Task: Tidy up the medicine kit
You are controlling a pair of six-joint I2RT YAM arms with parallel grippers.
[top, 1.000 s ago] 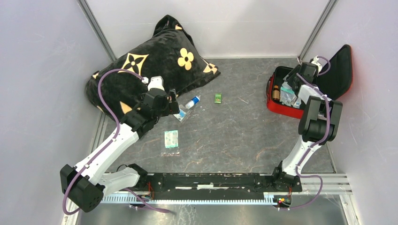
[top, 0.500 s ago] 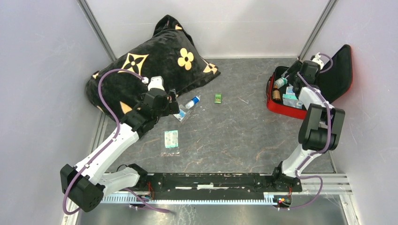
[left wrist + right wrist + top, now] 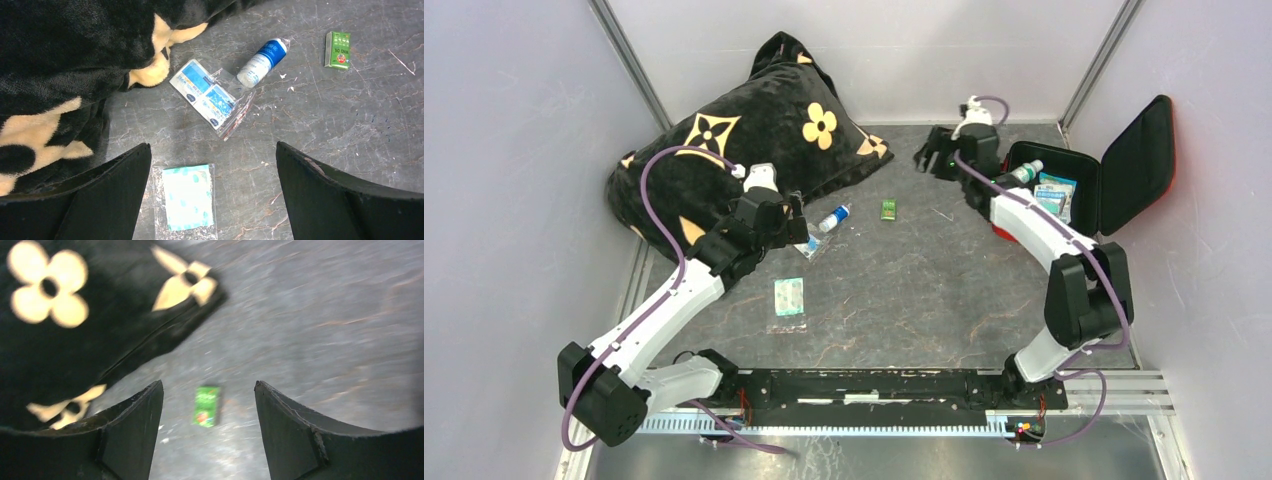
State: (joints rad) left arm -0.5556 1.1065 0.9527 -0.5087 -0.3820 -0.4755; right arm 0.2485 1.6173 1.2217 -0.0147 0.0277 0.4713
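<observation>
- Medicine kit point(image 3: 1136, 165) sits open at the right rear of the counter point(image 3: 944, 290).
- Right jaws, open and empty, frame the small green box point(image 3: 206, 406); a skewed closing could flick it toward the pillow point(image 3: 75, 315).
- Left jaws, fully spread and empty, hover over flat packets point(image 3: 212, 97) that may slide instead of lifting.

right end effector point(image 3: 934, 155): withdrawn from medicine kit point(image 3: 1136, 165), now to its left | green box point(image 3: 206, 412) ahead | jaws wider, empty
</observation>
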